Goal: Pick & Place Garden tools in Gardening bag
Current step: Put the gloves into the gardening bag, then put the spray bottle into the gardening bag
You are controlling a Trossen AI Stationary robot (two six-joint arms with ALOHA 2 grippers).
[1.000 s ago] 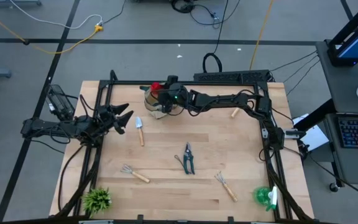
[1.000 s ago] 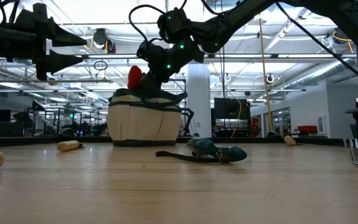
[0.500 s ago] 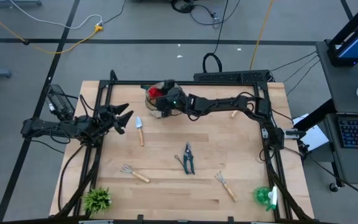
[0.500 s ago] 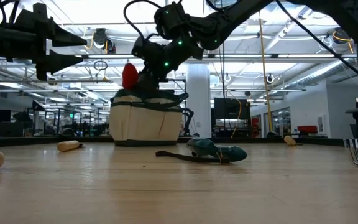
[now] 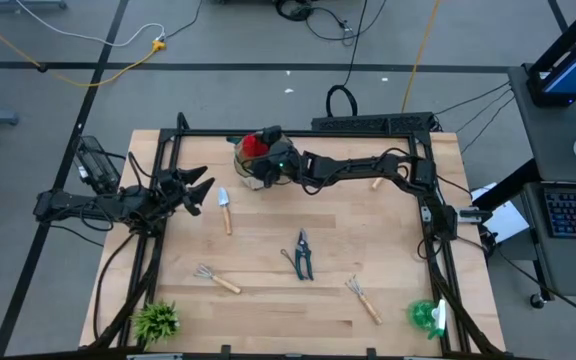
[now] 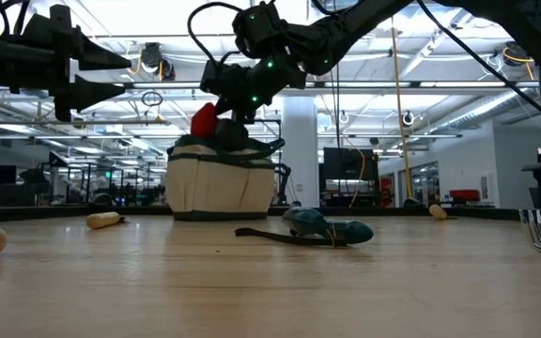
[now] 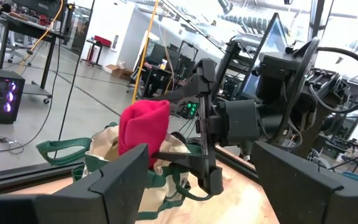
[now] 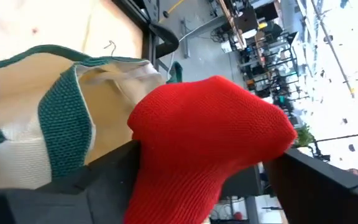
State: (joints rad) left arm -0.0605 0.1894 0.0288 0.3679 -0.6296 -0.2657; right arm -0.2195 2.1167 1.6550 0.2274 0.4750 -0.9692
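Observation:
The beige gardening bag (image 5: 241,165) with green trim stands at the table's far middle. A red glove (image 5: 255,145) stands up over its mouth, and its lower end goes down into the bag (image 7: 104,155). My right gripper (image 5: 261,156) reaches in from the right. Its fingers are spread wide on either side of the glove (image 8: 210,130). My left gripper (image 5: 206,190) waits open at the table's left. A trowel (image 5: 225,209), two hand rakes (image 5: 217,278) (image 5: 363,298), pruning shears (image 5: 302,255) and a green spray bottle (image 5: 428,317) lie on the table. My right gripper has one finger (image 8: 98,180) above and the other finger (image 8: 319,183) below the red glove's upper part (image 8: 166,143), coming nearly level from the table's right. I cannot tell whether they touch the cloth. The glove stands tilted, with its lower end in the bag.
A small leafy plant (image 5: 156,320) stands at the near left corner. A short wooden piece (image 5: 377,182) lies under the right arm. The black frame rails (image 5: 298,131) run round the table. Bare wood lies open between the bag and the shears.
My right gripper has rolled about its own line over the bag and shifted slightly toward the table's left. The red glove has turned with it, from upright to tilted, and now sits a little lower at the bag's mouth.

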